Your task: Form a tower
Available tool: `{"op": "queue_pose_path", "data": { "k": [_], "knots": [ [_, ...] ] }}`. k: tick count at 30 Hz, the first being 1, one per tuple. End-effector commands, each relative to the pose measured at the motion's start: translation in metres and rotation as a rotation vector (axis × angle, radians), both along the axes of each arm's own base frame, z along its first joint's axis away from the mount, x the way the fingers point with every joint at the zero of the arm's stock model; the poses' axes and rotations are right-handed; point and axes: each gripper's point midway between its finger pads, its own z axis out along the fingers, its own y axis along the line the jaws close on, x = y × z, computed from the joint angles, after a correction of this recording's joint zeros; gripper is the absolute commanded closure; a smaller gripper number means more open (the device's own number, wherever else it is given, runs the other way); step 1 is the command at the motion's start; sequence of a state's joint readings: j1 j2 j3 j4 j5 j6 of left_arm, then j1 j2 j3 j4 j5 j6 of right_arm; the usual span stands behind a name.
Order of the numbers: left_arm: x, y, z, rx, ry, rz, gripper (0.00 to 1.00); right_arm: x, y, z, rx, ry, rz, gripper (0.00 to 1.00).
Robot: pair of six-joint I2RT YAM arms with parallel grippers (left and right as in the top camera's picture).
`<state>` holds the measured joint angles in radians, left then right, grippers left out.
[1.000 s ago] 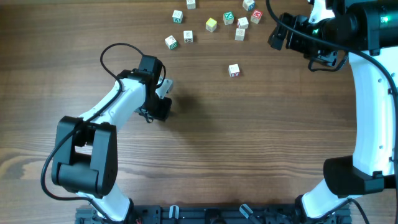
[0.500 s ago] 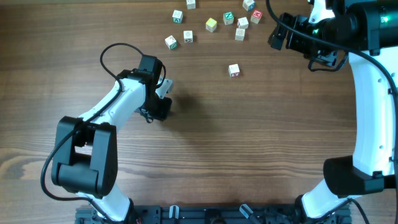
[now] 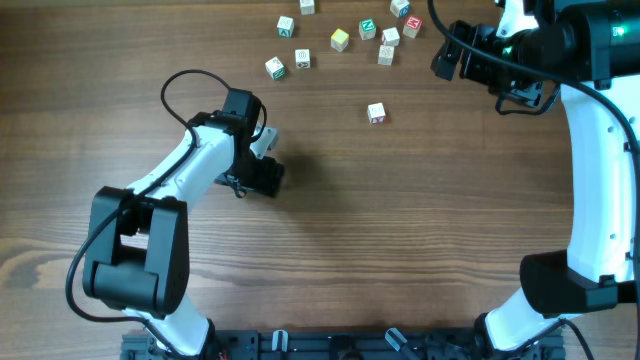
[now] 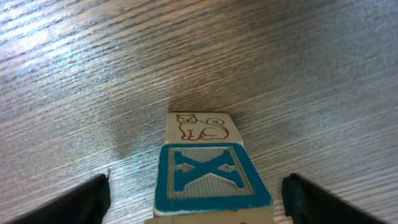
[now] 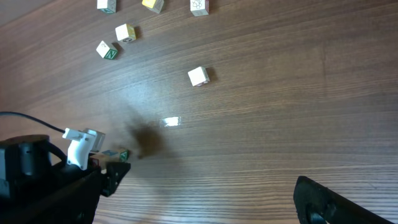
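In the left wrist view a cube with a blue X side stands on another cube between the fingers of my left gripper. The jaws are open, with clear gaps on both sides. Just below the X cube lies a pale face with a brown cat drawing; the two are stacked. From overhead the left gripper hides both. My right gripper hovers open at the back right, holding nothing. A tower of two cubes shows in the left wrist view. A lone pale cube with a red mark stands apart.
Several loose letter cubes lie scattered at the back of the table, among them a yellow one and a red-marked one. The left arm and its cable loop reach in from the front left. The right arm runs along the right edge.
My left gripper's jaws have opened and let go of the blue X cube. Its place over the table is the same. The right arm has not moved.
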<state>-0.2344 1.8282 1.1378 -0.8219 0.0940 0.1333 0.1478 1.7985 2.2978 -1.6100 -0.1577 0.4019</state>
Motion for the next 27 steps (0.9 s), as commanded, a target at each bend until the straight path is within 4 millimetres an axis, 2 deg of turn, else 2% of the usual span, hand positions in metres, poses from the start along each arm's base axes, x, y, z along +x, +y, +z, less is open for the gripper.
{"op": "queue_pose_path", "data": {
  "k": [1, 3, 5, 7, 11, 14, 17, 18, 20, 24, 27],
  "knots": [
    [-0.001, 0.003, -0.003, 0.008, 0.007, -0.002, 0.0, -0.001, 0.003, 0.001, 0.009, -0.002, 0.017, 0.0],
    [-0.002, 0.003, -0.002, 0.009, 0.011, -0.002, 0.0, -0.001, 0.003, 0.001, 0.009, -0.002, 0.017, 0.0],
    [0.003, 0.001, 0.009, 0.009, 0.011, -0.002, 0.0, -0.001, 0.003, 0.001, 0.009, -0.002, 0.017, 0.0],
    [0.014, -0.001, 0.035, 0.004, -0.003, 0.014, 0.0, -0.001, 0.003, 0.001, 0.009, -0.002, 0.017, 0.0],
    [0.026, -0.009, 0.11, -0.039, -0.085, 0.01, 0.0, -0.001, 0.003, 0.001, 0.01, -0.001, 0.017, 0.0],
    [0.03, -0.009, 0.165, -0.083, -0.233, 0.051, 0.0, -0.001, 0.003, 0.001, 0.01, -0.001, 0.016, 0.0],
    [0.025, -0.007, 0.2, -0.107, -0.34, 0.057, 0.0, -0.001, 0.003, 0.001, 0.01, -0.001, 0.016, 0.0],
    [0.024, -0.007, 0.204, -0.109, -0.352, 0.057, 0.0, -0.001, 0.003, 0.001, 0.01, -0.002, 0.016, 0.0],
    [0.024, -0.003, 0.2, -0.087, -0.347, 0.063, 0.0, -0.001, 0.003, 0.001, 0.01, -0.001, 0.016, 0.0],
    [0.027, -0.004, 0.18, -0.071, -0.289, 0.062, 0.0, -0.001, 0.003, 0.001, 0.01, -0.001, 0.017, 0.0],
    [0.032, -0.004, 0.154, -0.044, -0.217, 0.064, 0.0, -0.001, 0.003, 0.001, 0.01, -0.001, 0.017, 0.0]
  ]
}}
